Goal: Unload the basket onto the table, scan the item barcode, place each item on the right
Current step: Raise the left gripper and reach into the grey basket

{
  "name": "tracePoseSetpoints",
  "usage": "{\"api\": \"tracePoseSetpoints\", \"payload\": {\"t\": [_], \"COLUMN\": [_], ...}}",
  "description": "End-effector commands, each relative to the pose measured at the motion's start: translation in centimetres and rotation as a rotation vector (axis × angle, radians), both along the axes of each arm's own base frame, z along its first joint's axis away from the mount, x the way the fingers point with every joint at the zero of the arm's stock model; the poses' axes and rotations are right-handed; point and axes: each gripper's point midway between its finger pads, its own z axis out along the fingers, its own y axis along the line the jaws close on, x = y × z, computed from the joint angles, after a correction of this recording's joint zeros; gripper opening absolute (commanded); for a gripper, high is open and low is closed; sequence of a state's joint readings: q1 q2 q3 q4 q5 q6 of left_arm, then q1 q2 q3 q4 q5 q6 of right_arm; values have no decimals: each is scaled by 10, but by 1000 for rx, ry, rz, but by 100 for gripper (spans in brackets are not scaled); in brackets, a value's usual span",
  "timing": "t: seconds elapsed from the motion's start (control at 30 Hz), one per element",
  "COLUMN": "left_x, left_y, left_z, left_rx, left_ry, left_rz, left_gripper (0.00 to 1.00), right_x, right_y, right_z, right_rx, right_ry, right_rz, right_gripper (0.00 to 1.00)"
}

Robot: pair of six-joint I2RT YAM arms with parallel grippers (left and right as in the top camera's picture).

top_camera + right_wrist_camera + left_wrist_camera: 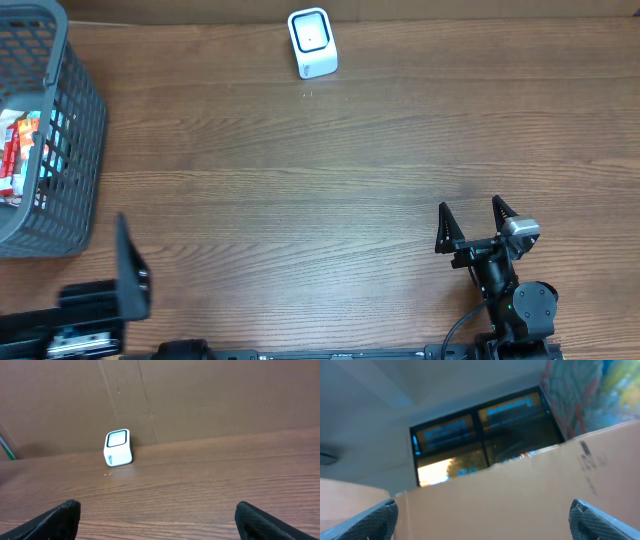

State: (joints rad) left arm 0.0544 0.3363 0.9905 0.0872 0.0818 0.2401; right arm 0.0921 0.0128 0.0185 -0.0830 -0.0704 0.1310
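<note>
The white barcode scanner [312,42] stands at the table's far edge, its window facing up; the right wrist view shows the scanner [118,447] ahead and to the left, against a cardboard wall. Packaged items [18,150], red and white, lie in the grey basket [85,120] at the far left. My right gripper [470,210] is open and empty near the front right, low over the wood [157,510]. My left gripper [132,268] sits at the front left, open and empty, tilted upward; its view [482,520] shows cardboard and a window.
A cardboard wall [210,400] backs the table behind the scanner. The basket reaches from the top left corner to mid-left. Bare wood [300,180] lies between the basket, the scanner and both arms.
</note>
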Motion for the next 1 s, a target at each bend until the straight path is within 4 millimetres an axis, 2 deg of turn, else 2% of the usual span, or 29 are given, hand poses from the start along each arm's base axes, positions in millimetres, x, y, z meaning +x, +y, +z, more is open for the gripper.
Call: {"api": "tracePoseSetpoints", "payload": {"t": [0.0, 0.13, 0.2, 0.3, 0.43, 0.53, 0.63, 0.8, 0.9, 0.97], "left_x": [11, 36, 61, 87, 126, 154, 182, 227, 248, 258], "left_y": [16, 35, 39, 43, 53, 56, 58, 61, 74, 92], "left_z": [45, 69, 82, 87, 77, 58, 29, -35, -67, -84], "left_rx": [-25, -92, -97, -103, -117, -111, -128, -155, -212, -280], "left_ry": [8, 111, 209, 311, 472, 614, 761, 1022, 1133, 1177], "left_rz": [97, 180, 196, 214, 260, 275, 270, 226, 156, 102], "left_gripper": [100, 100, 100, 100, 100, 100, 100, 100, 100, 100], "right_x": [0, 0, 0, 0, 0, 0, 0, 0, 0, 0], "right_y": [-2, -2, -2, -2, -2, -2, -2, -2, -2, -2], "right_z": [-2, -2, -2, -2, -2, -2, -2, -2, -2, -2], "right_rx": [3, 3, 3, 3, 3, 3, 3, 3, 3, 3], "right_ry": [-1, -1, -2, -2, -1, -1, -1, -1, -1, -1], "right_rz": [-13, -13, -13, -13, -13, -13, -13, -13, -13, -13], "right_gripper": [100, 100, 100, 100, 100, 100, 100, 100, 100, 100]}}
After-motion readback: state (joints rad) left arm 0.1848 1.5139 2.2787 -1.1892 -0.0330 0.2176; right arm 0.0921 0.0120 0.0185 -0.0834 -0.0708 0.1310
